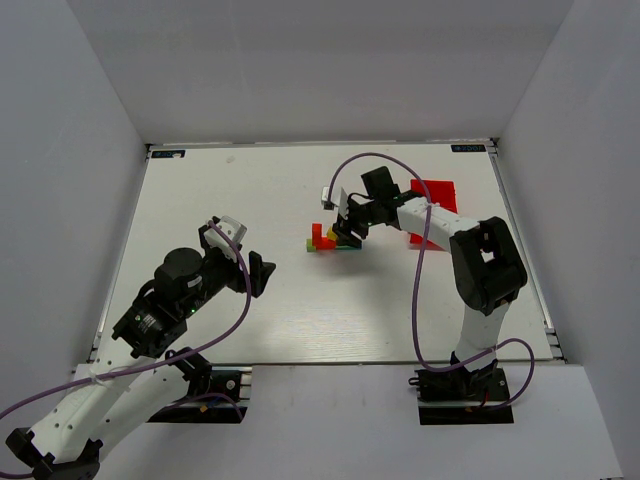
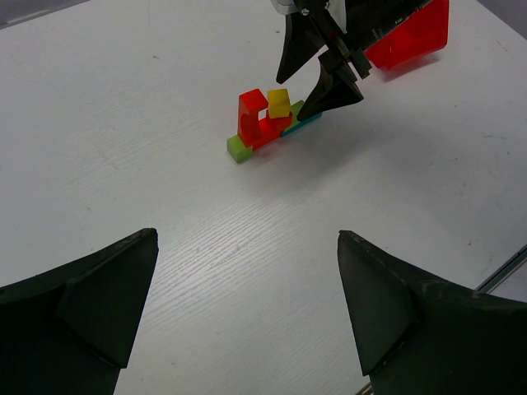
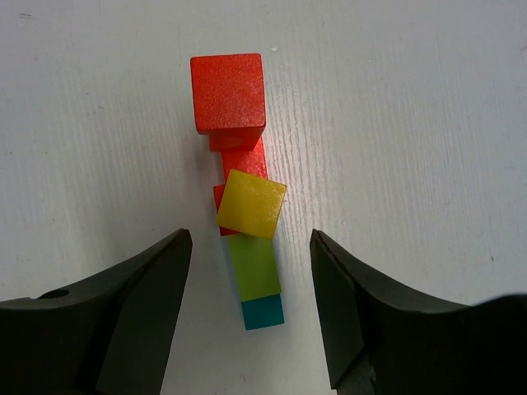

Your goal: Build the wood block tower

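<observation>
The wood block tower (image 1: 326,240) stands mid-table as a low row of blocks. In the right wrist view a red arch (image 3: 228,92) rises at the far end. A yellow cube (image 3: 251,203) sits skewed on a red block. A green block (image 3: 254,266) lies on a teal bar (image 3: 264,313). My right gripper (image 3: 251,240) is open and empty, hovering above the tower with a finger on each side of the green block. My left gripper (image 2: 247,236) is open and empty over bare table, well short of the tower (image 2: 268,123).
A large red plastic bin (image 1: 436,205) lies at the back right, behind the right arm; it also shows in the left wrist view (image 2: 412,37). White walls enclose the table on three sides. The right arm's purple cable loops above the tower.
</observation>
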`<state>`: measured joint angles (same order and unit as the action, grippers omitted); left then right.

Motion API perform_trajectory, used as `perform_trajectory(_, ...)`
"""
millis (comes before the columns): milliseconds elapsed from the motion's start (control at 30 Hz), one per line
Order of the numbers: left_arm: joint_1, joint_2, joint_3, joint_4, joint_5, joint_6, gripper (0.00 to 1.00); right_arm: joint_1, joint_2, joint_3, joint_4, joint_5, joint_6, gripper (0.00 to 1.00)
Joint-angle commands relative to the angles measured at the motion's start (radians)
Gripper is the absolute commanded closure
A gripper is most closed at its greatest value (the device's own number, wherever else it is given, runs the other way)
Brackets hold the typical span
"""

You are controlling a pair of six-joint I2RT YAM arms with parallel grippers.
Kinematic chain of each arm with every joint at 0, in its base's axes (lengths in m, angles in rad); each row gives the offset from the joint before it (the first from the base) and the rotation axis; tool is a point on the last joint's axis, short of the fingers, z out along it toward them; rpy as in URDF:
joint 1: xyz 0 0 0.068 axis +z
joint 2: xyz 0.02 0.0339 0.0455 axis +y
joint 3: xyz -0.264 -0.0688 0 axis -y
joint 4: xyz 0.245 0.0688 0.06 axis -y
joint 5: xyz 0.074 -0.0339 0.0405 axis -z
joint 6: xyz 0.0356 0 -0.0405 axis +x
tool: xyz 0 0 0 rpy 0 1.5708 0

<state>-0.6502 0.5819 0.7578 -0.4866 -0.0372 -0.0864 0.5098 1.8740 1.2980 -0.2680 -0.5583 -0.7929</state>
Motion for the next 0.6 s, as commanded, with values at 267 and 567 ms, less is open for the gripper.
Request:
perform_trajectory(267, 0.003, -0.001, 0.008, -0.003, -0.004, -0.004, 0.0, 0.002, 0.013, 0.032, 0.03, -0.038, 0.053, 0.33)
perform_trajectory(567, 0.003, -0.001, 0.008, -0.003, -0.004, -0.004, 0.0, 0.006, 0.013, 0.024, 0.058, -0.038, 0.099, 0.33)
